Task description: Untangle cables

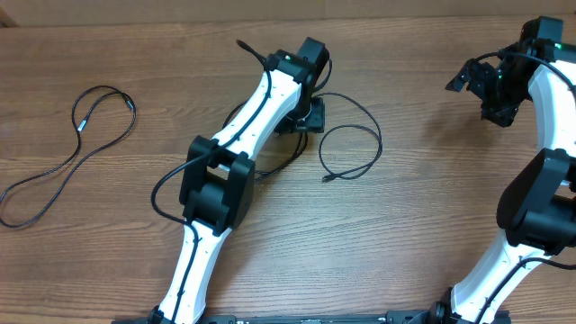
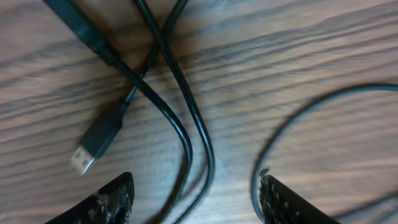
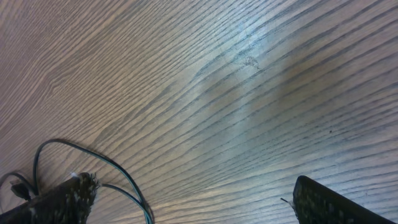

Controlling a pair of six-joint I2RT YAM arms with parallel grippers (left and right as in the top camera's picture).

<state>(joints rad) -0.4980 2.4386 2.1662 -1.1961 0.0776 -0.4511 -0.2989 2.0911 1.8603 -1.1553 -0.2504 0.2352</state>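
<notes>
Desk [image 1: 405, 252]: a wood-grain top. From overhead you see both arms reaching out over it.
Left arm [image 1: 229, 153]: it stretches diagonally toward the middle of the desk, with its wrist above the knot of cords.
Left tool [image 2: 196, 202]: its fingers are spread and sit low over the wood, pinching nothing. Two cord strands pass through the gap and, as far as you can tell, touch neither fingertip.
Tangled cables [image 2: 200, 121]: they lie on the desk under and around the left tool, near the desk's middle. In the left wrist view, thin black strands cross near the top edge. Two of them then run side by side down between the fingers.
USB plug [image 2: 84, 158]: it has a black body and a silver-grey metal tip. It lies flat on the wood just left of the two strands, ahead of the left fingertip.
Curved strand [image 2: 298, 115]: it arcs in from the right and passes behind the right fingertip. You cannot tell whether it touches.
Open loop [image 1: 379, 139]: from overhead it spreads to the right of the left tool and ends in a small plug end [image 1: 327, 179].
Separate cable [image 1: 108, 88]: it lies alone at the desk's left side in a loose figure-of-eight, well apart from the tangle.
Right tool [image 3: 199, 205]: its fingers are spread wide over bare wood at the right side, well apart from every cable, with nothing between them.
</notes>
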